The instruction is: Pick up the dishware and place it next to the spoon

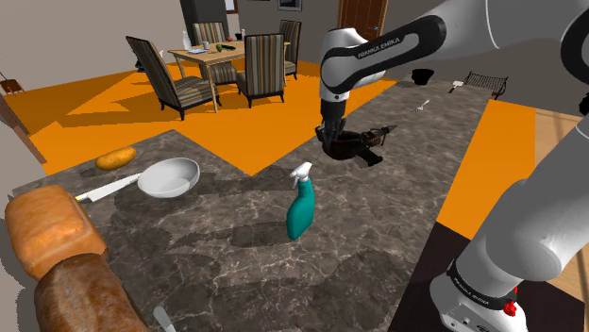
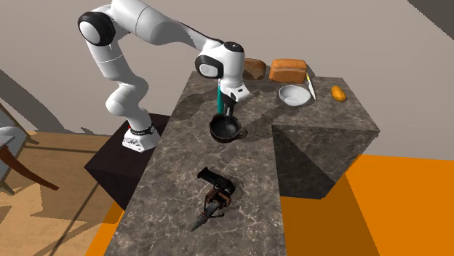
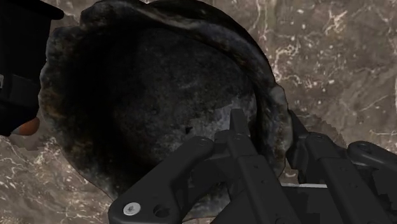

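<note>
A black, rough-looking bowl (image 1: pixel 351 148) (image 2: pixel 225 130) (image 3: pixel 159 95) sits low over the dark marble counter (image 1: pixel 236 255), near its middle. My gripper (image 1: pixel 332 141) (image 2: pixel 226 116) (image 3: pixel 273 159) comes down onto it and is shut on its rim, with one finger (image 3: pixel 191 168) inside the bowl and the other outside. I cannot tell whether the bowl touches the counter. A small pale utensil (image 1: pixel 424 106), seemingly the spoon, lies far along the counter beyond the gripper.
A dark hand tool (image 1: pixel 380 137) (image 2: pixel 214 193) lies close beyond the bowl. Towards the shoulder view's left are a teal spray bottle (image 1: pixel 302 203), a white bowl (image 1: pixel 170 176) (image 2: pixel 292 94), a knife (image 1: pixel 104 191), a roll (image 1: pixel 115 157) and bread loaves (image 1: pixel 47 226).
</note>
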Motion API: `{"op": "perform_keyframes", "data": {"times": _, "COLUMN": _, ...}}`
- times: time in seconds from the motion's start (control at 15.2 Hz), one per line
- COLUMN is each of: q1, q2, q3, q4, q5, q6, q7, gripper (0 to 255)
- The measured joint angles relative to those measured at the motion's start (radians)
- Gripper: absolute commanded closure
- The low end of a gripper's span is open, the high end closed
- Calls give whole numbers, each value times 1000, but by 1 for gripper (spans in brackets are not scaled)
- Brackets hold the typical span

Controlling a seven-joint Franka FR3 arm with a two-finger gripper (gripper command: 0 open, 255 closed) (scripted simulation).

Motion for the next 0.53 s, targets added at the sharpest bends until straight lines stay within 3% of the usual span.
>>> {"op": "perform_keyframes", "data": {"times": 0.53, "q1": 0, "q2": -25, "q3": 1, "q4": 79, "q5": -2, "q6": -105, "q7": 5, "gripper": 255}}
